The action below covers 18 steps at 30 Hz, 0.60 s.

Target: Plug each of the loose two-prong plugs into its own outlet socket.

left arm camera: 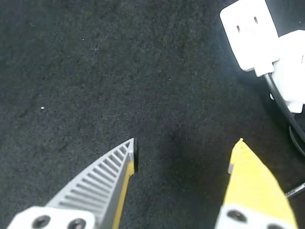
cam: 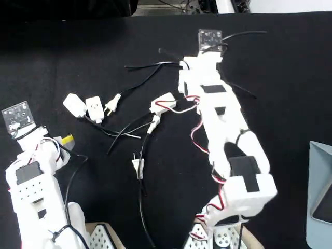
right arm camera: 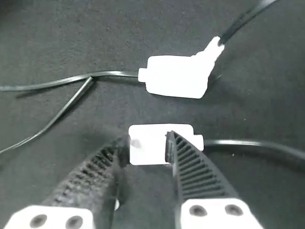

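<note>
My right gripper (right arm camera: 144, 144) is partly open above a white cabled block (right arm camera: 148, 136); I cannot tell whether it is a plug or a socket. In the high view that block (cam: 162, 102) (cam: 171, 98) lies mid-table under the right gripper. Just beyond it lies another white connector (right arm camera: 176, 81) (cam: 154, 124). My left gripper (left arm camera: 186, 143) (cam: 63, 141) is open over bare cloth. Ahead of it is a white socket (left arm camera: 250, 36) (cam: 75, 105) with two slots. A second socket (cam: 95, 108) sits beside it, with a loose plug (cam: 112, 104) next to that. Another loose plug (cam: 138, 167) lies nearer the front.
Thin black cables (cam: 124, 132) cross the black cloth between the sockets and the middle connectors. A grey bin (cam: 319, 192) stands at the right edge. The arm bases (cam: 98, 236) sit along the front edge.
</note>
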### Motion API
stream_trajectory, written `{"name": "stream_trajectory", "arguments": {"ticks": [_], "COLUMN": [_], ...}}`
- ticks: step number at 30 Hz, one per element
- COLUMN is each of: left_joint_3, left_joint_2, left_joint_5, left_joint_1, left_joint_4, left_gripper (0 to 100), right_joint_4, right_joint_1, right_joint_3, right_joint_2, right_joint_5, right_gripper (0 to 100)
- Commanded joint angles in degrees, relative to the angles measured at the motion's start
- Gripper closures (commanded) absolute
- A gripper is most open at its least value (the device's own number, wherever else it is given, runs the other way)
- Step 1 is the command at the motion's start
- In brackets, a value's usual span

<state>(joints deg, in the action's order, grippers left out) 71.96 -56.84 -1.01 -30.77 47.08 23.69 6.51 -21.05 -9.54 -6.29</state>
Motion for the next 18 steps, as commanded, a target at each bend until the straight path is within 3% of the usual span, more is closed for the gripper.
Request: {"name": "stream_trajectory", "arguments": {"ticks": [1,10,18], "left_joint_3": [-0.2,-0.2,-0.2], "left_joint_2": [-0.5,-0.8,-0.8], "left_joint_5": [0.5,0.5,0.5], "left_joint_1": [-0.3,-0.6,-0.7], "left_joint_4": [-1.0,-1.2,-1.2], "left_gripper": [69,69,69], "right_joint_4": [-0.1,21.5,23.4], "right_joint_1": [-0.9,7.1,19.0], "right_joint_3": [4.3,0.9,-16.0], "right_joint_2": [1.0,16.0,27.6], "right_joint_5": [-0.1,-0.3,-0.3], "right_gripper": [87.1,87.1,87.4]}}
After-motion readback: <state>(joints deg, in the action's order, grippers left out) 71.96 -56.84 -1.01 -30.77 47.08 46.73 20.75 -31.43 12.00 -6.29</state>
